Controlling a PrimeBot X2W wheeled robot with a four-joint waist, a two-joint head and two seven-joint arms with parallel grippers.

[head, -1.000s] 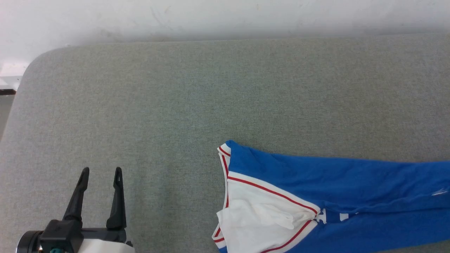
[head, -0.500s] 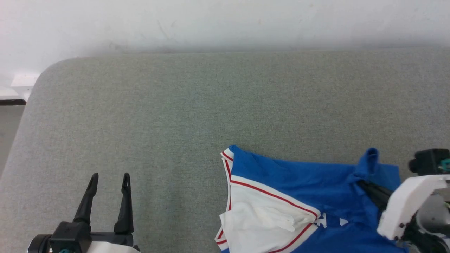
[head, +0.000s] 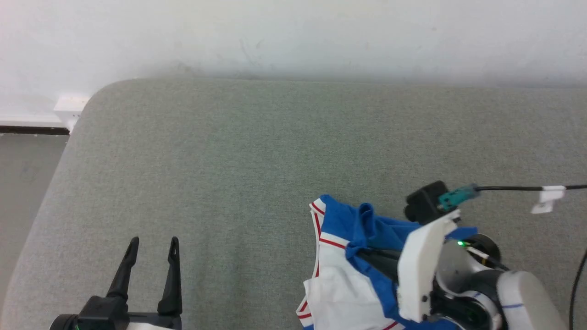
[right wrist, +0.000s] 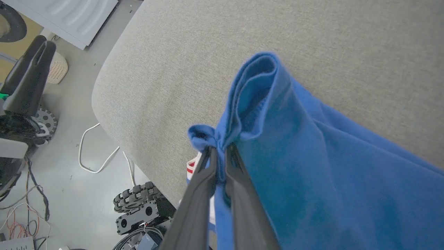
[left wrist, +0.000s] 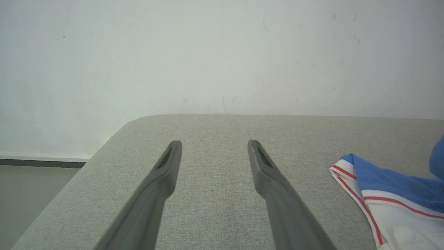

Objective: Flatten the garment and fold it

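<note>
Head view first: a royal-blue basketball-style T-shirt with white sleeves and red-striped white trim (head: 337, 220) lies bunched near the front edge of the grey fabric-covered table (head: 275, 146), right of the middle. The right gripper (head: 367, 255) reaches in from the right, its two long dark fingers nipped together on a raised fold of the blue cloth just beside the white sleeve. The left gripper (head: 154, 243) hovers at the lower left, well apart from the T-shirt, its jaws spread wide with nothing between them. Left wrist view: those spread fingers (left wrist: 163, 173) point across the grey table toward the plain white wall (left wrist: 173, 62), and the T-shirt's striped edge shows at the right. Right wrist view: the fingers stand almost together, pinching a bunched blue fold that rises above their tips, while the rest of the blue cloth spreads away to the right over the table; past the table's rounded corner a loose white cable (right wrist: 93, 152) lies on the grey floor (right wrist: 69, 194) near black roller wheels (right wrist: 138, 205)
</note>
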